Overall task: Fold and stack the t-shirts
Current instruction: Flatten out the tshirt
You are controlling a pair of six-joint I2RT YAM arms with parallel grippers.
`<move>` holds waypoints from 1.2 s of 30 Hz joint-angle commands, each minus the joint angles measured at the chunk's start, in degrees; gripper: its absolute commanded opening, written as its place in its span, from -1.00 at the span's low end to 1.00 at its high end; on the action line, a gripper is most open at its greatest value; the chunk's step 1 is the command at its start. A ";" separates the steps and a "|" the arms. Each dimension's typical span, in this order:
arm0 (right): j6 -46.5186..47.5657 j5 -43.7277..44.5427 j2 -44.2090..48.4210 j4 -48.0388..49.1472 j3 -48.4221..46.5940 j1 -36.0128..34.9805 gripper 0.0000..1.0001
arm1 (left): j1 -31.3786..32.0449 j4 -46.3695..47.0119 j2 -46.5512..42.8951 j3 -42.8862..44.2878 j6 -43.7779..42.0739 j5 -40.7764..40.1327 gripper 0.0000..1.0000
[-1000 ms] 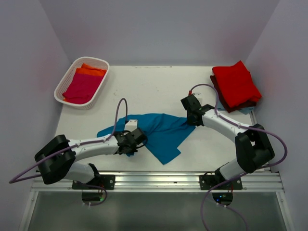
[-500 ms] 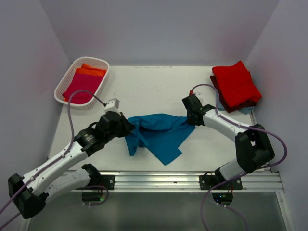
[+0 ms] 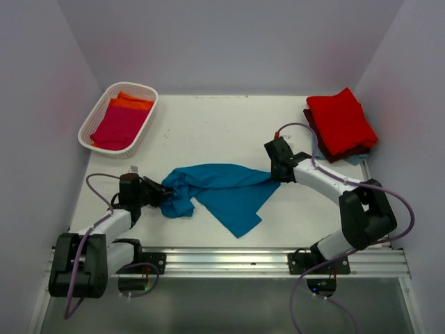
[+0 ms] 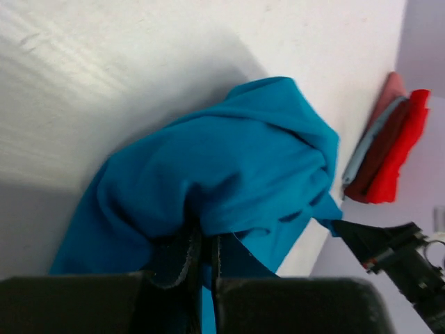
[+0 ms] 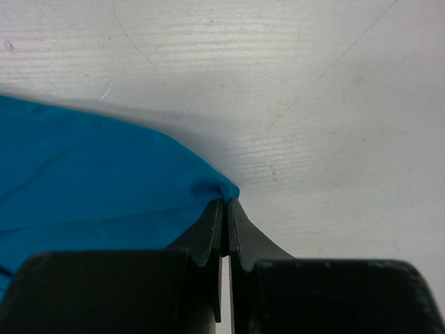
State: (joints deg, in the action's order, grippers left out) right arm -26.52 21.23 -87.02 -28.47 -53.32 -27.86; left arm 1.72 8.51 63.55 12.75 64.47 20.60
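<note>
Lower left, left hand (image 3: 163,195) drawn back; teal t-shirt (image 3: 229,191) bunched

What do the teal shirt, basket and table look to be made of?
The teal shirt: soft matte cloth, likely a thin knit; it bunches and drapes in folds. The basket: white plastic by the look, rigid lattice walls. The table: white, matte, faint grain lines and scuffs; painted wood or laminate, cannot tell which.

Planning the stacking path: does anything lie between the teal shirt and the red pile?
Nothing loose shows on the table between the teal shirt and the red pile; only the right claw, shut on the shirt's corner, sits there.
</note>
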 commanded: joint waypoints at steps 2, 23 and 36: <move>0.24 -0.23 0.89 1.13 0.59 0.52 -1.00 | -3.46 17.32 -4.74 -1.24 3.30 5.42 -1.00; 0.51 -0.84 -0.87 1.40 0.32 1.14 -1.00 | -12.09 44.64 3.59 -1.94 28.95 27.73 -1.00; 0.60 -1.19 -1.22 1.40 0.15 1.23 -1.00 | -17.79 61.86 4.30 -1.34 35.13 21.93 -1.00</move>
State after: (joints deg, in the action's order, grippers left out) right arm -26.50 19.94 -88.73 -27.81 -52.99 -26.89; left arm -13.89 67.57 67.57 7.25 102.59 43.86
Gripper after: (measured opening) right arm 0.024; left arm 0.042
